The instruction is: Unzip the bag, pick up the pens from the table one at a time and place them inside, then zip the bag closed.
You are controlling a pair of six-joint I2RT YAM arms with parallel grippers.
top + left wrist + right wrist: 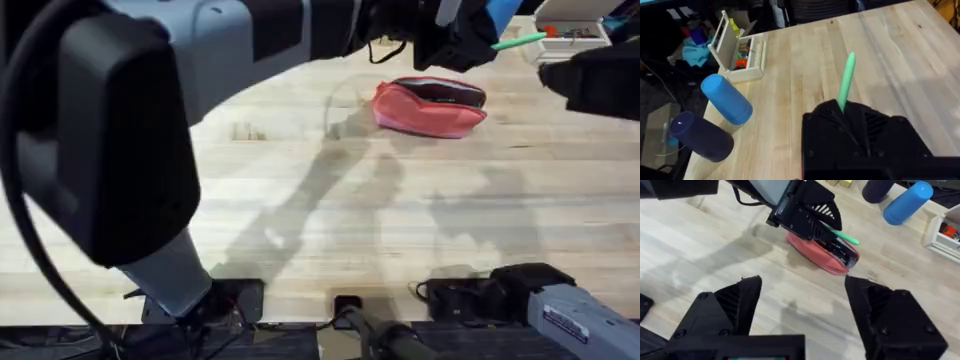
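Coral-pink bag [431,108]: lies on the table [330,220] at the far side, a bit R of centre; zipper open, dark inside showing along the top.
Bag, right wrist view [826,255]: mouth gapes, dark lining visible; L gripper sits directly over it.
Green pen [520,41]: pinched in the L gripper [462,42], off the table, sticking out sideways above the bag's far R end.
Pen, left wrist view [845,80]: rises from between the black fingers, free end pointing away over bare wood.
Pen, right wrist view [841,234]: slants out of the L gripper [812,222], just above the open bag.
L arm: reaches from lower L across the overhead view, big, dark & blurred near the camera.
R gripper [802,297]: jaws spread wide, nothing between them; hovers to the R of the bag, apart from it.
R gripper, overhead [590,80]: dark shape at the R edge, beside the bag but not touching.
Blue cylinder [726,98]: standing upright near the table edge, next to a dark cylinder [701,135].
White rack [737,52]: near the table's corner, small coloured bits inside.
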